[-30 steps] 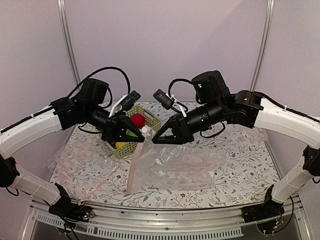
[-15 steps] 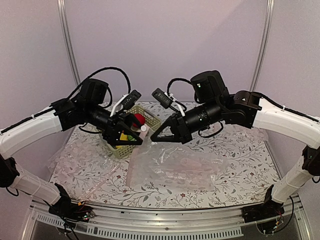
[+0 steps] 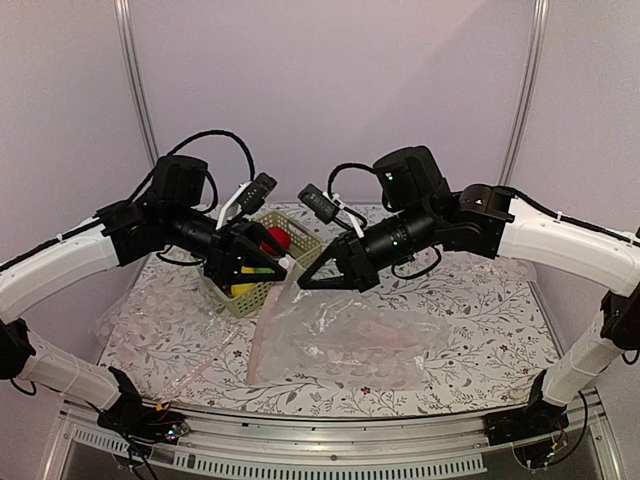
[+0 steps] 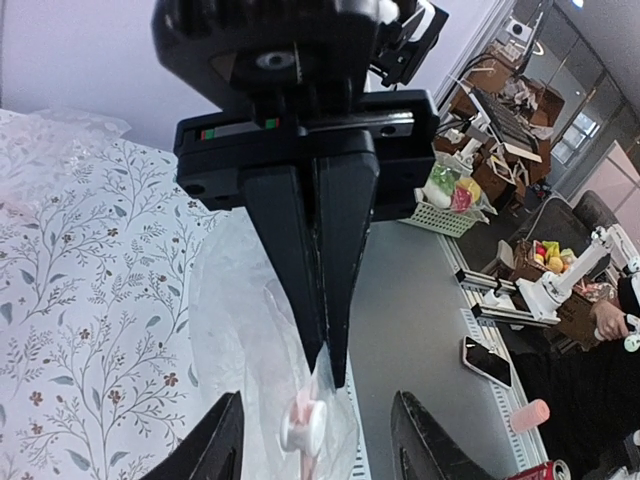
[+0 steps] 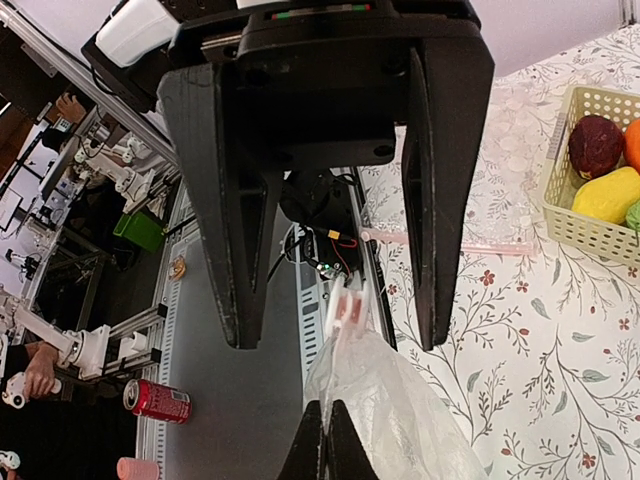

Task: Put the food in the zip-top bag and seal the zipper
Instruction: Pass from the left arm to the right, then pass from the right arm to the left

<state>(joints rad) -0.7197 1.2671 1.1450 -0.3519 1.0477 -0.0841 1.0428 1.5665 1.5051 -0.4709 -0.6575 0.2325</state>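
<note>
The zip-top bag lies in the middle of the table with its far-left corner lifted. My right gripper is shut on the bag's mouth edge beside the pale pink zipper; in the top view it is at the raised corner. My left gripper is open, its fingers on either side of the white slider, facing the right gripper. The slider also shows in the right wrist view. The food sits in the cream basket: red ball, yellow, maroon, orange.
A second crumpled clear plastic bag lies on the left of the floral tablecloth, with a pink strip near the front. The basket stands right behind my left gripper. The table's metal front rail runs below.
The right gripper has closed on the bag's corner. The left gripper has shifted slightly up and left and opened at the slider.
</note>
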